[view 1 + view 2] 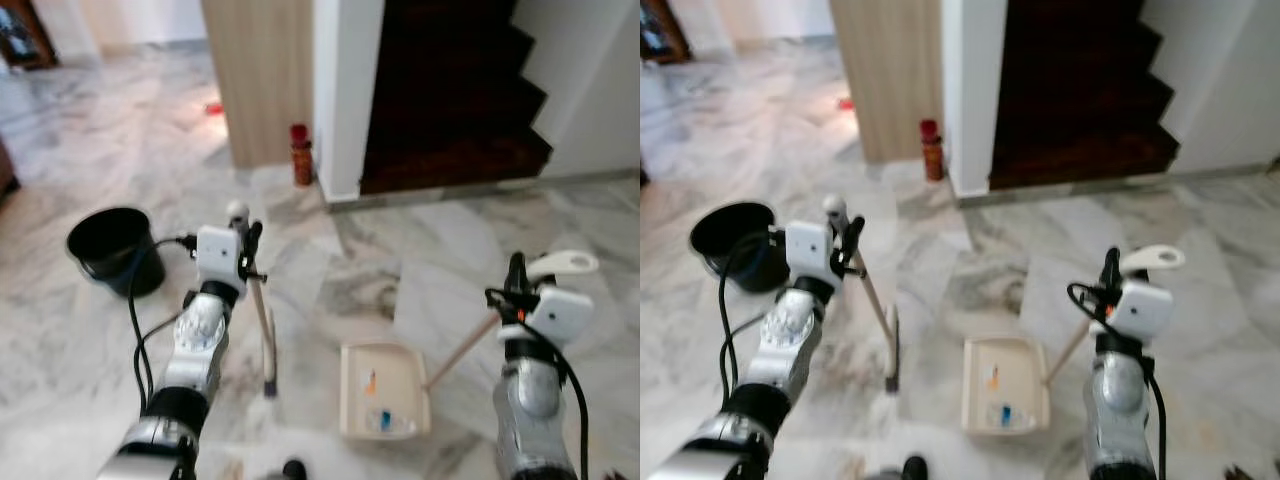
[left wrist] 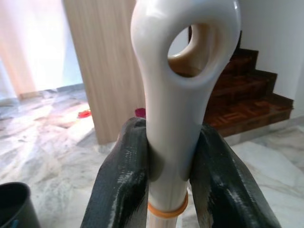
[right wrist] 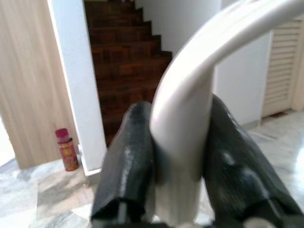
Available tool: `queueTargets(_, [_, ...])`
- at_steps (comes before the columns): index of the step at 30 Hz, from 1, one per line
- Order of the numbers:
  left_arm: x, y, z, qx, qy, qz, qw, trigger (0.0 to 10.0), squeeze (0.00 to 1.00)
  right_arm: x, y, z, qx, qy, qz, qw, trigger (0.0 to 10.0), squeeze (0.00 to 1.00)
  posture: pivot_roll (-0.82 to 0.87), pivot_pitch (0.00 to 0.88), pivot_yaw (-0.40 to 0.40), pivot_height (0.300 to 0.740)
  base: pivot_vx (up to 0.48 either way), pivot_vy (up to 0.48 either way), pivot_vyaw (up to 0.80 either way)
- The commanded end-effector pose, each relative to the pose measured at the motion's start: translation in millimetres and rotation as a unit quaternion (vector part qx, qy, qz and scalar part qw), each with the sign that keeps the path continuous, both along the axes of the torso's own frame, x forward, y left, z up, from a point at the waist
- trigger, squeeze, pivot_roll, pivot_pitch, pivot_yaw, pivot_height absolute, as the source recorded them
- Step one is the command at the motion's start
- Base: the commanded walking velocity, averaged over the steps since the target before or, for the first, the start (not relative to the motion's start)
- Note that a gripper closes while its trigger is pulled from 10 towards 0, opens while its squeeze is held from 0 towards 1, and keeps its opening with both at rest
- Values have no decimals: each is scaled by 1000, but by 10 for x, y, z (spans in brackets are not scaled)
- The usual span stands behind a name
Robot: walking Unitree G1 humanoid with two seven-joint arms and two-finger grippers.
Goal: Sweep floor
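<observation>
Broom (image 1: 262, 325) clenched in left tool (image 1: 247, 243); right tool (image 1: 517, 275) grips dustpan (image 1: 385, 391) handle; debris blurred.

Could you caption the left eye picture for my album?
Left gripper holds a broom, right gripper a dustpan with scraps, on marble floor.

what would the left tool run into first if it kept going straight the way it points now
Judging by the left wrist view, the left tool, shut on the broom handle, points toward the wooden panel beside the staircase. That panel looks first in line, though depth is unclear.
</observation>
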State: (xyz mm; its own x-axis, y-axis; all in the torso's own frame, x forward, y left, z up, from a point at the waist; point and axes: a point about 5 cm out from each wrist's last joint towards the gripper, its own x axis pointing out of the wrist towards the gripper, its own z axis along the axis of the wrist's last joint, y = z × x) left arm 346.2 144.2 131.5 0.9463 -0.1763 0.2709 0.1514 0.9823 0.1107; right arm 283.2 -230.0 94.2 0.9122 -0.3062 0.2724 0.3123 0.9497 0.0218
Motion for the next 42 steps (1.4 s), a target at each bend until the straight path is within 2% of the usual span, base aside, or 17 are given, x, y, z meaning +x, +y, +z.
queueTargets(1, [29, -13, 131, 3, -27, -3, 1000, 10000, 0, 20, -13, 155, -6, -40, -3, 999, 10000, 0, 38, 38, -6, 740, 0, 0, 450])
queueTargets(28, [22, 11, 135, 5, -24, 2, 1000, 10000, 0, 30, 20, 131, 5, -32, -3, 999, 10000, 0, 57, 89, -12, 740, 0, 0, 443])
queueTargets(35, [23, 28, 128, 9, -21, -2, 1000, 10000, 0, 32, -3, 144, 14, -35, -9, 999, 10000, 0, 53, 96, -14, 740, 0, 0, 0])
queueTargets(42, [18, -32, 125, 4, -18, -21, 1000, 10000, 0, 14, -23, 134, 19, -33, -15, 999, 10000, 0, 52, 105, -9, 740, 0, 0, 0])
